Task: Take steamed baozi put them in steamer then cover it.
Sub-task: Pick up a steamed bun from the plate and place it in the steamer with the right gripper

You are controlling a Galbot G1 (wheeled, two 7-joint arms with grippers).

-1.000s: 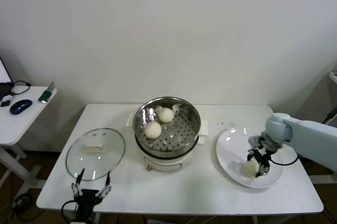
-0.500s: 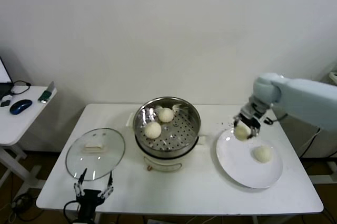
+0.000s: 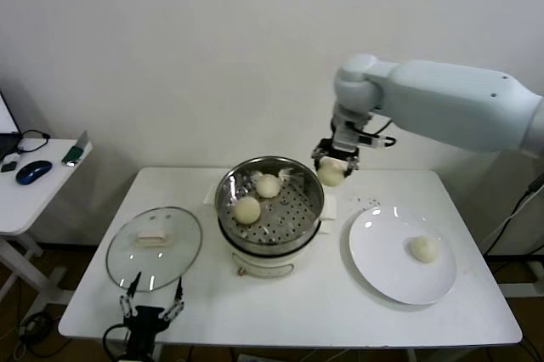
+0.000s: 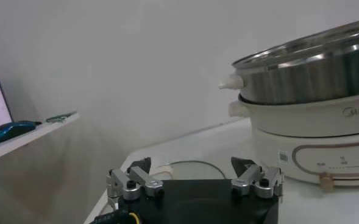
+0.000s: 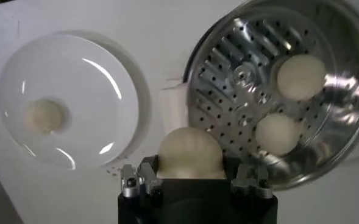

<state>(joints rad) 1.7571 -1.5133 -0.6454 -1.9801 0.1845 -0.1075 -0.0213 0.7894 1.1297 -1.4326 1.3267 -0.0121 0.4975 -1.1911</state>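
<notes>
Your right gripper (image 3: 333,166) has its fingers closed on a bun (image 3: 331,173), carried high at the steamer's (image 3: 270,202) 2 o'clock rim so it clears the wall before lowering. Two buns (image 3: 247,210) already sit on the tray; one (image 3: 424,248) waits on the plate (image 3: 374,251). Your left gripper (image 3: 150,303) idles at the tabletop's (image 3: 340,311) 7 o'clock edge, fingers open, beside the lid (image 3: 154,247), placed there for covering.

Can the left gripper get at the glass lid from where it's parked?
Probably yes. The left gripper sits open at the table's front edge, just before the lid, whose handle faces up with nothing on or around it.
</notes>
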